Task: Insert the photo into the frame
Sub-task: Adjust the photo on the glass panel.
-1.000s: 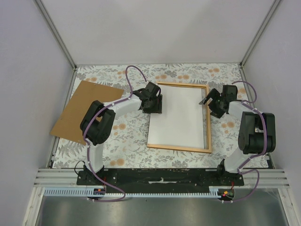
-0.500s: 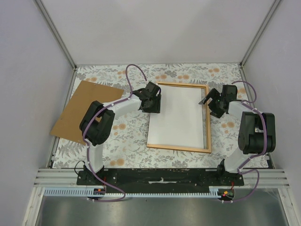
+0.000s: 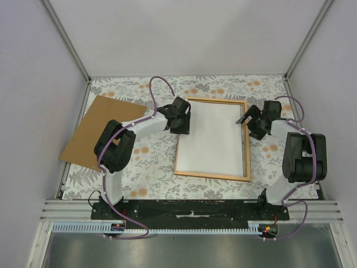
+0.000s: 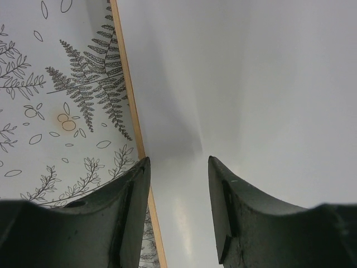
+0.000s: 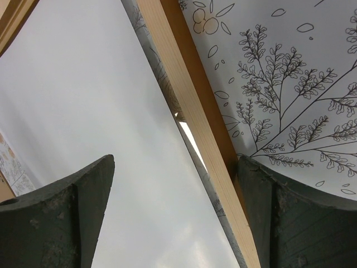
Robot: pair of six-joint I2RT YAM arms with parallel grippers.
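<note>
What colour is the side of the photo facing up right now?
The photo shows plain white, clearest in the top external view.

Both flanks taken, one lane free
The left claw (image 3: 183,124) and right claw (image 3: 246,119) crowd the frame (image 3: 211,176)'s side rails. The brown backing board (image 3: 97,131) covers the counter (image 3: 150,162)'s left. Bare cloth runs between board and frame.

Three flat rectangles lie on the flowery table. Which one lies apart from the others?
The plain brown board, tilted by itself at the far left. The white-backed photo and the orange wooden frame around it lie together in the middle.
</note>
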